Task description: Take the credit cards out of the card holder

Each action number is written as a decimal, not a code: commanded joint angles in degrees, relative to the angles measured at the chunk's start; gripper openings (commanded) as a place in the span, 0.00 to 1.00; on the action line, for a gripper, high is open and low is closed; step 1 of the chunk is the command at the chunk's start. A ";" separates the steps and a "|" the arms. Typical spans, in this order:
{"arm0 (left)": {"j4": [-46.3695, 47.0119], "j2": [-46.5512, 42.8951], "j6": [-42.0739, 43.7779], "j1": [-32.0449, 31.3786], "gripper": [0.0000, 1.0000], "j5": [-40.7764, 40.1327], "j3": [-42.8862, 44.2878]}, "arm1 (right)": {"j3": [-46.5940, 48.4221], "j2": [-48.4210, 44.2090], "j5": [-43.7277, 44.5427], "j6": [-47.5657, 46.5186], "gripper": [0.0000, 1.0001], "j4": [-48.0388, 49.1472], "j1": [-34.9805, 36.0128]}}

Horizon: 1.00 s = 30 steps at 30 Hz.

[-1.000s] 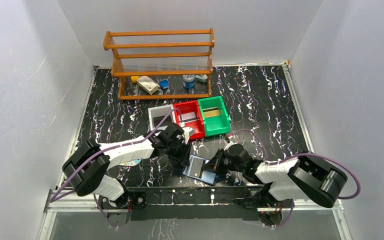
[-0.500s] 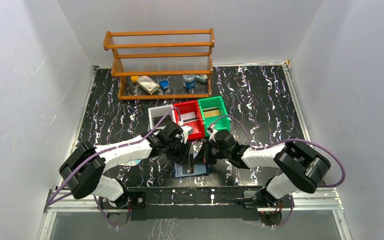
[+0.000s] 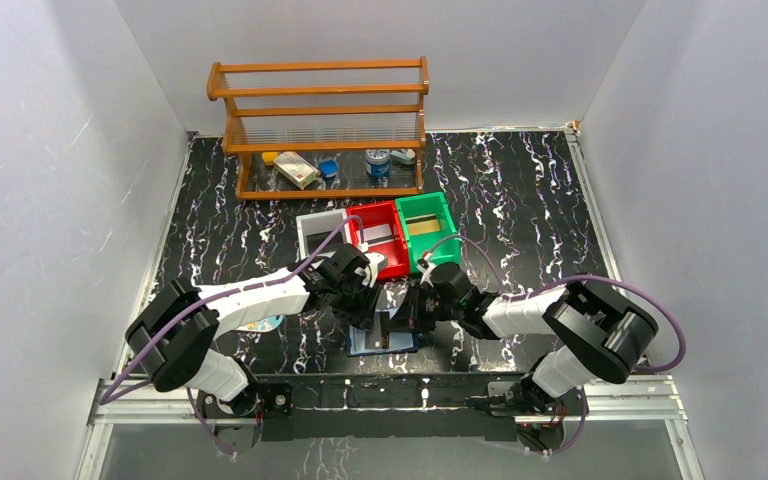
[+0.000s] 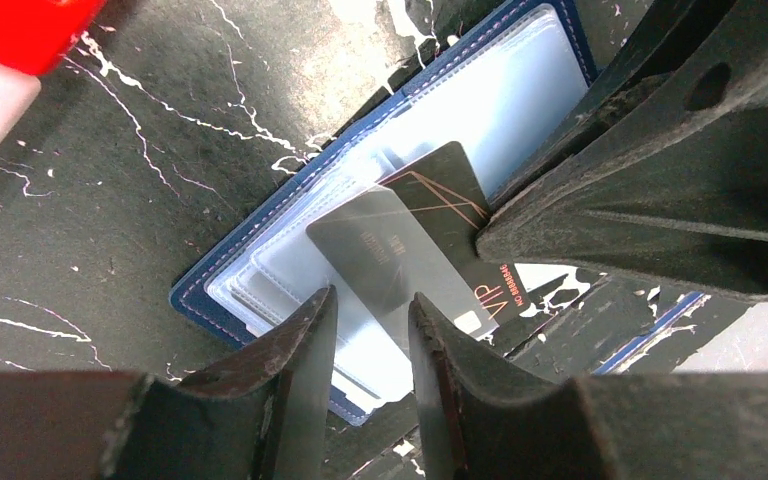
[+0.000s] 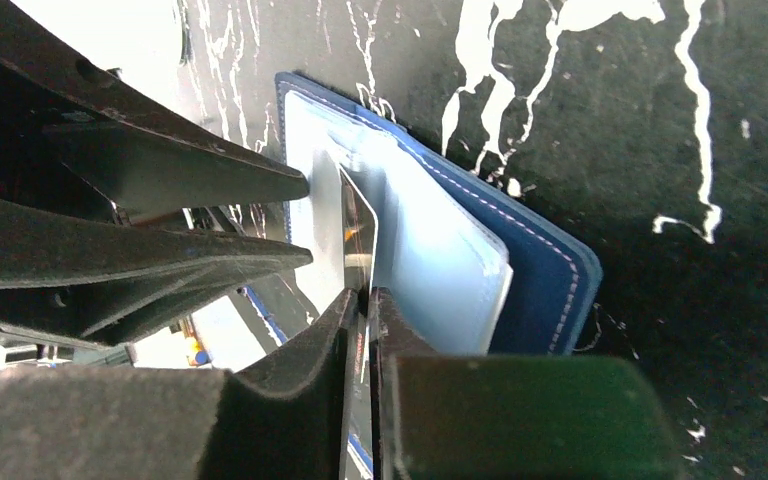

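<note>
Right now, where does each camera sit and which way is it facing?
Top external: above and behind the bases, looking down on the table; left arm and right arm whole, meeting over the card holder.
Left wrist: on the left arm, looking down past the open left gripper at two dark cards.
Right wrist: on the right arm, looking along the right gripper, pinching one dark card edge-on.
Shared: both wrist views show the card holder and the other gripper.
</note>
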 commanded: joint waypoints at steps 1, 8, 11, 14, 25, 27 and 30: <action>-2.80 0.89 0.61 -0.25 0.31 -1.40 -0.04 | -2.01 -0.23 0.34 2.91 0.19 5.95 -0.41; -2.58 0.71 0.38 -0.24 0.29 -1.05 -0.16 | -2.70 2.59 -1.18 7.25 0.27 13.86 -0.41; -2.58 0.69 0.22 -0.24 0.29 -1.05 -0.29 | -5.12 3.99 -1.48 9.51 0.27 18.11 -0.41; -2.36 0.42 -0.05 -0.20 0.28 -1.04 -0.48 | -5.73 5.56 -2.29 10.71 0.25 21.37 -0.42; -2.39 0.19 -0.06 -0.25 0.28 -1.40 -0.68 | -7.71 5.48 -0.55 11.40 0.05 20.74 -0.39; -2.40 0.19 0.02 -0.23 0.27 -1.40 -0.65 | -8.08 4.54 0.47 11.01 0.05 19.15 -0.46; -2.44 0.12 0.16 -0.22 0.27 -1.27 -0.60 | -7.99 2.91 2.12 10.11 0.06 15.61 -0.48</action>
